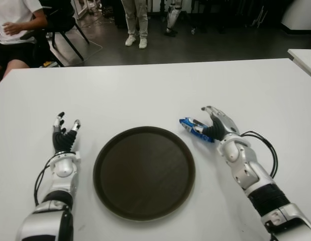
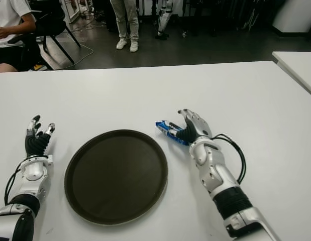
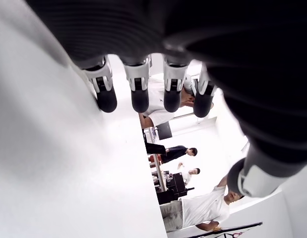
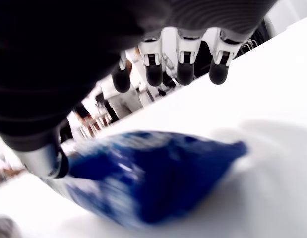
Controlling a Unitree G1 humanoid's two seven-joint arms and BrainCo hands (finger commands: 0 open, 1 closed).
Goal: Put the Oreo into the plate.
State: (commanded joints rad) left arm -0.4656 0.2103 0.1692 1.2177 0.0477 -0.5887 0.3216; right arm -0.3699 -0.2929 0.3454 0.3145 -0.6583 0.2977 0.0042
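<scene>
Right eye view: right hand (image 2: 193,128) at the Oreo pack (image 2: 168,130), just right of the plate (image 2: 116,175).
Its fingers arch spread over the blue pack without closing; the pack lies on the table (image 2: 145,95). The left hand (image 2: 35,141) shows left of the plate, fingers spread, empty.

The right hand (image 1: 210,128) covers the near end of the blue Oreo pack (image 1: 193,128); its print is unreadable. Two people beyond the table's far edge are cropped.
</scene>
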